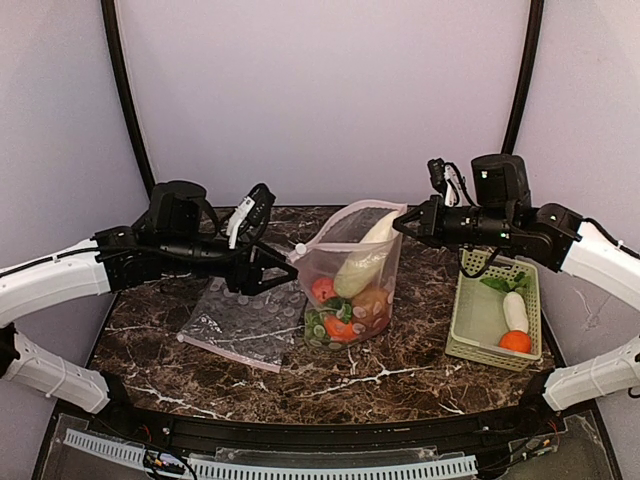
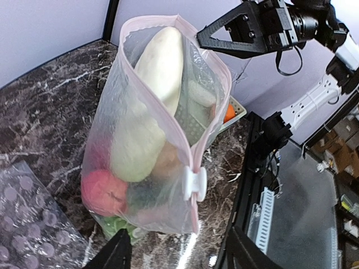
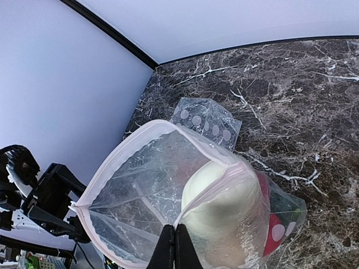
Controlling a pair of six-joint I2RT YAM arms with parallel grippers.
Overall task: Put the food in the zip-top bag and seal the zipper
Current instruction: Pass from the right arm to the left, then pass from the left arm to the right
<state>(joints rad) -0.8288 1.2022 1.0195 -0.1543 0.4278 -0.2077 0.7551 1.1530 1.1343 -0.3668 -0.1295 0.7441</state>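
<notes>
— Where do we have the clear, white-dotted plastic zip-top bag (image 1: 352, 275)?
— We see it standing upright near the middle of the dark marbled table (image 1: 420, 375), with its mouth open at the top. Inside we make out a long white radish (image 1: 365, 255) leaning up to the rim, a red apple (image 1: 322, 290), a brown potato (image 1: 371, 300) and some green pieces at the bottom.
— And the right gripper (image 1: 400, 224)?
— Its black fingers (image 3: 174, 249) are pressed together on the pinkish zipper strip (image 2: 228, 78) at the mouth's right end.
— What do we say of the left gripper (image 1: 288, 268)?
— Its jaws are apart. In its wrist view the two fingers (image 2: 119, 251) show spread at the bottom. The bag's near edge is ahead of the gap, and a white slider clip (image 2: 194, 184) sits on the strip there. We cannot tell whether they touch the plastic.
— Anything else around?
— A second dotted clear bag (image 1: 245, 325) lies flat to the left. A pale green slotted basket (image 1: 462, 340) to the right holds a smaller white radish (image 1: 515, 311), an orange fruit (image 1: 515, 341) and a leafy green (image 1: 497, 284).
</notes>
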